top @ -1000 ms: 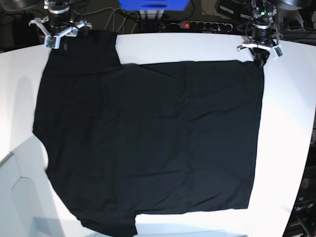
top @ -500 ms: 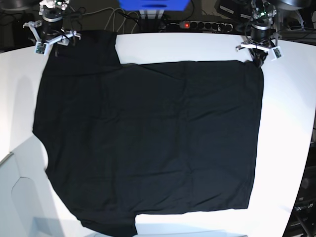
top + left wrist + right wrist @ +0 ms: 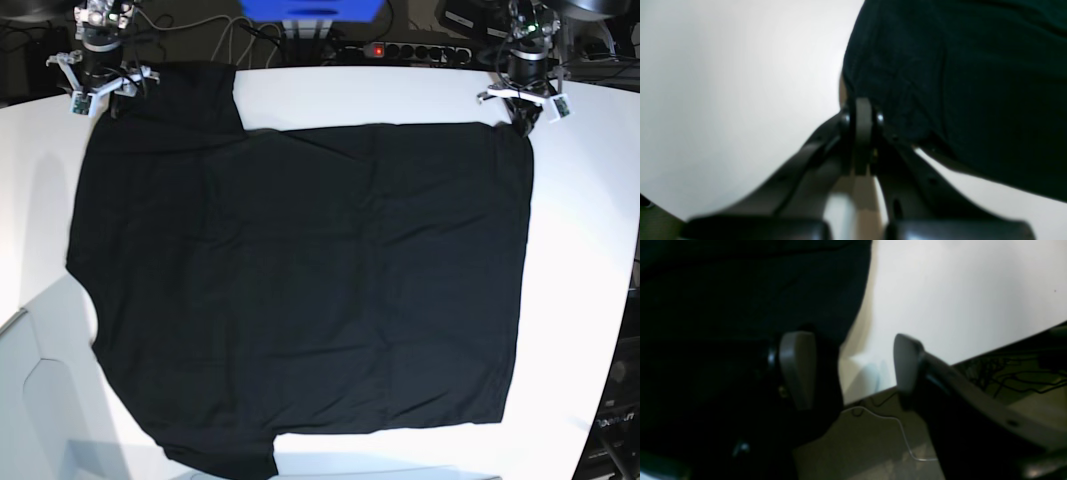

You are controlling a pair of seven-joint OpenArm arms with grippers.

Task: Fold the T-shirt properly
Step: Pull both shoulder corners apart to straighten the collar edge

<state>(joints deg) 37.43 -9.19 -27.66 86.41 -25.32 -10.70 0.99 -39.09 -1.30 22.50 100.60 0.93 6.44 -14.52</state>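
On white table [image 3: 590, 250], black T-shirt [image 3: 300, 290] lies flat, no print or writing readable. Left gripper [image 3: 863, 115] clenched on its 1 o'clock corner; right gripper [image 3: 853, 370] released at 11 o'clock.

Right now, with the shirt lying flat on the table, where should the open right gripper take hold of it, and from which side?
Best bet: the far sleeve corner of the T-shirt by the right gripper. The cloth lies flat with its edge free there, so come in low from the table's back edge, one jaw under the hem, one on top.
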